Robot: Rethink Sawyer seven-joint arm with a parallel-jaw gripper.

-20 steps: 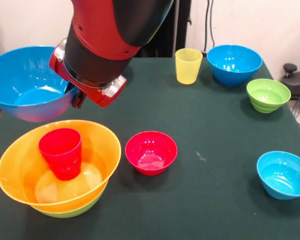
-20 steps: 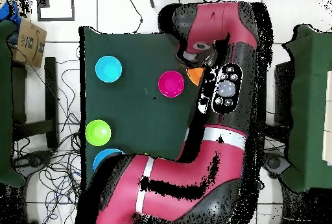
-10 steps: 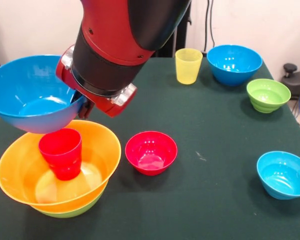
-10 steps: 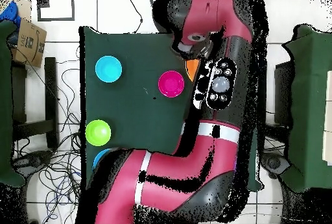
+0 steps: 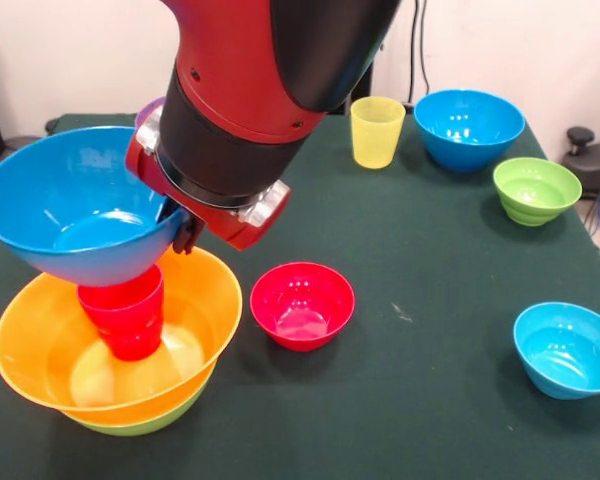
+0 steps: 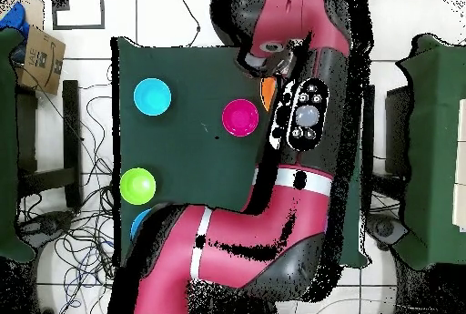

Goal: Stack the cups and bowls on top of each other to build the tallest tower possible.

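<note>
My gripper (image 5: 183, 232) is shut on the right rim of a large blue bowl (image 5: 70, 210), which it holds upright and slightly tilted. The bowl's base sits right at the rim of the red cup (image 5: 125, 318); I cannot tell whether they touch. The red cup stands inside the large orange bowl (image 5: 202, 310), which is nested in a lime-green bowl (image 5: 140, 425) at the front left. In the overhead view the arm (image 6: 300, 74) covers this stack except for an orange sliver (image 6: 267, 94).
A small red bowl (image 5: 302, 305) sits just right of the stack. A yellow cup (image 5: 376, 130) and a blue bowl (image 5: 468, 128) stand at the back. A ribbed green bowl (image 5: 536, 190) and a small blue bowl (image 5: 567, 350) are on the right side.
The arm has carried the blue bowl forward and a little to the right, from above and behind the stack towards the red cup.
</note>
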